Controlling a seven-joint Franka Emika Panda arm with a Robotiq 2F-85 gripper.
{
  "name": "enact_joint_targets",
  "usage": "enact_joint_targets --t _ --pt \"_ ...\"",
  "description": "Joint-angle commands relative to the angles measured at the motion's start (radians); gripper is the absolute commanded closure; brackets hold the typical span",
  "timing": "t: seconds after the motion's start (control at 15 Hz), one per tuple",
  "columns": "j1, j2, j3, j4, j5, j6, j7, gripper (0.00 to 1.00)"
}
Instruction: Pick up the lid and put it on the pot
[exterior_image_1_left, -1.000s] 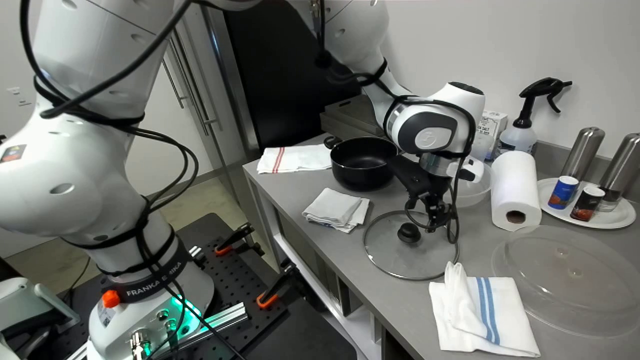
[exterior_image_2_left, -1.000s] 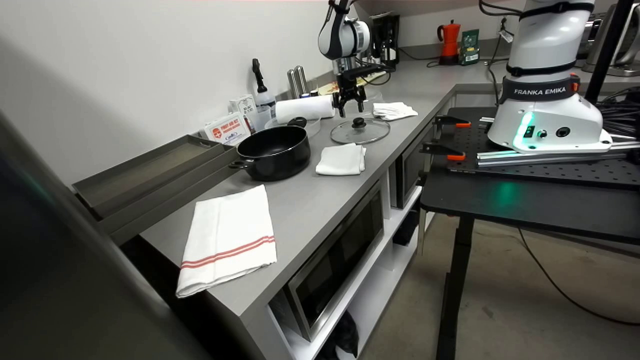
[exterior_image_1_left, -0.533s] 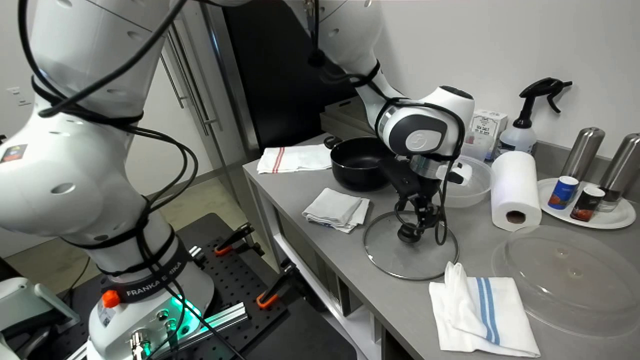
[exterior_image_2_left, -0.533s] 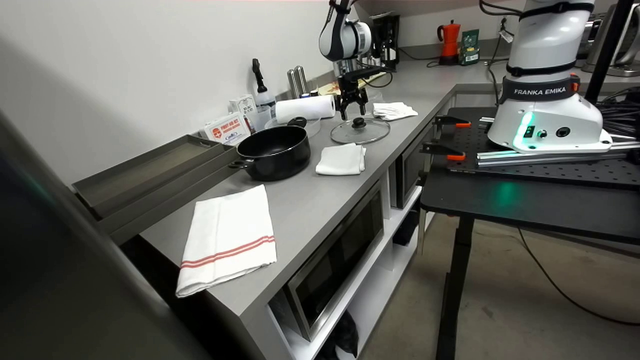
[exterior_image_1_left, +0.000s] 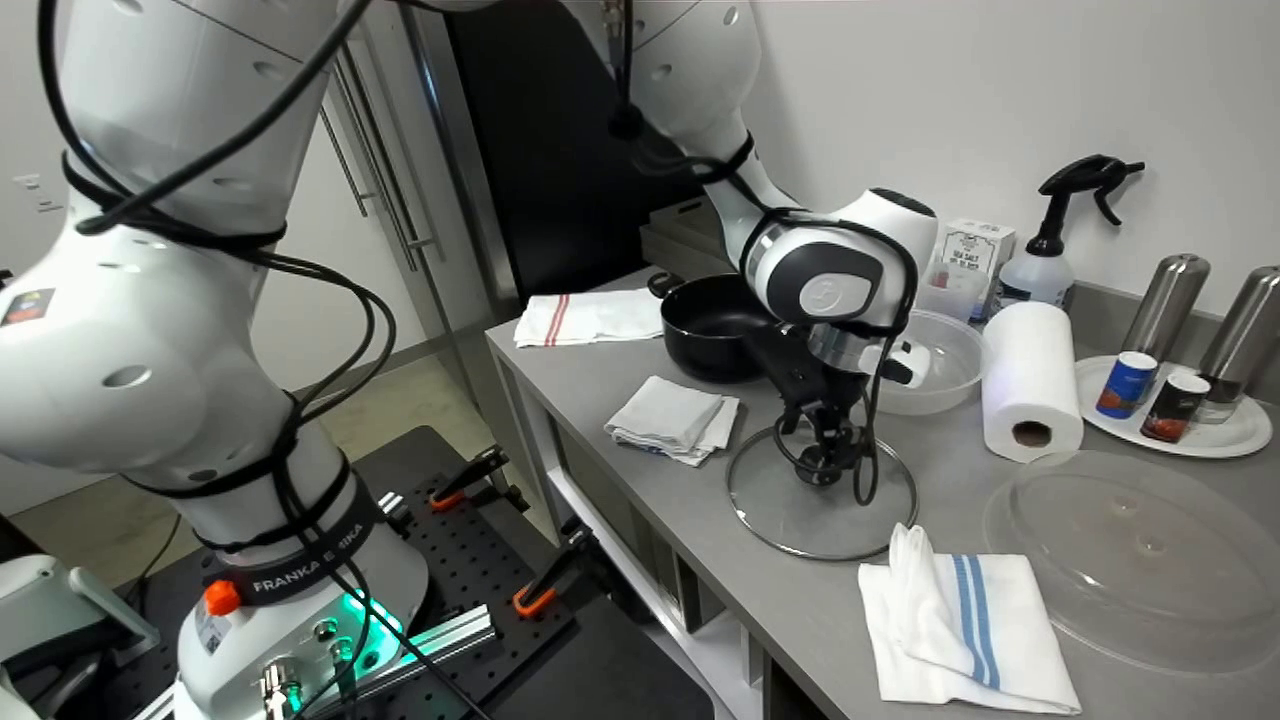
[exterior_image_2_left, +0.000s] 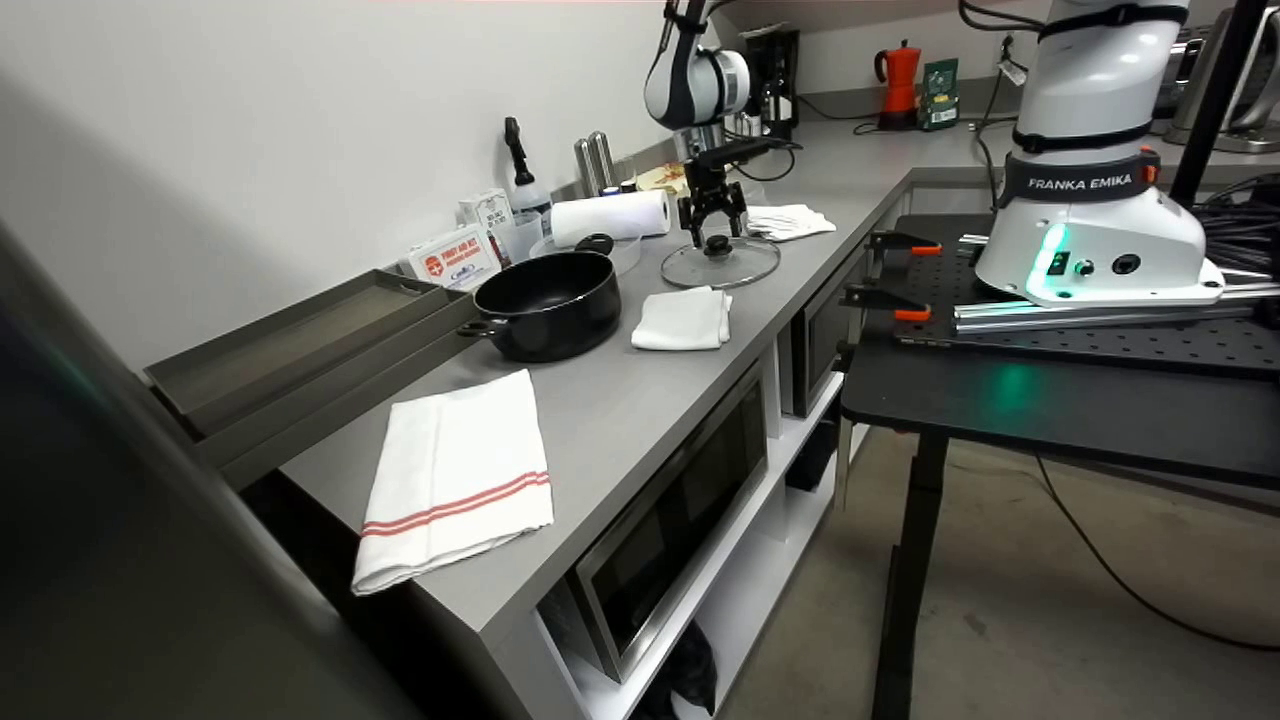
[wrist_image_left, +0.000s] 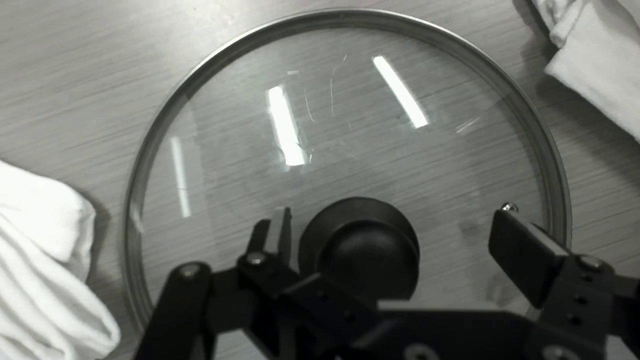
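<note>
The round glass lid (exterior_image_1_left: 790, 525) with metal rim and black knob lies flat on the counter; it also shows in an exterior view (exterior_image_2_left: 735, 270) and fills much of the wrist view (wrist_image_left: 350, 165). My gripper (wrist_image_left: 394, 215) is open with the knob between its fingers, nearer the left finger in the wrist view, with a gap on both sides. In an exterior view the gripper (exterior_image_2_left: 717, 236) straddles the knob from above. In an exterior view the gripper (exterior_image_1_left: 828, 462) partly covers the knob. The black pot (exterior_image_1_left: 715, 345) stands uncovered, partly behind the arm; it shows whole in an exterior view (exterior_image_2_left: 560, 320).
A folded white cloth (exterior_image_1_left: 672, 418) lies between lid and pot, and a blue-striped towel (exterior_image_1_left: 965, 630) beside the lid's rim. A clear bowl (exterior_image_1_left: 940, 375), a paper roll (exterior_image_1_left: 1030, 380) and a large clear plate (exterior_image_1_left: 1140, 570) are nearby. A red-striped towel (exterior_image_2_left: 460, 470) lies beyond the pot.
My gripper has moved sideways over the lid and down, so that its open fingers are now on either side of the knob. The lid and pot have not moved.
</note>
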Motion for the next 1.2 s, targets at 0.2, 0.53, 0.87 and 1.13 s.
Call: enact_joint_targets --t 0.2,0.53,0.87,1.13 --pt "0.009 -0.001 -0.018 0.003 -0.006 -0.006 0.005 0.00" --pt "0.011 0.021 -0.025 0.029 -0.011 -0.013 0.012 0.00" --pt "0.011 0.058 -0.029 0.075 -0.013 -0.024 0.020 0.00" --pt "0.010 0.076 -0.029 0.099 -0.013 -0.027 0.020 0.00"
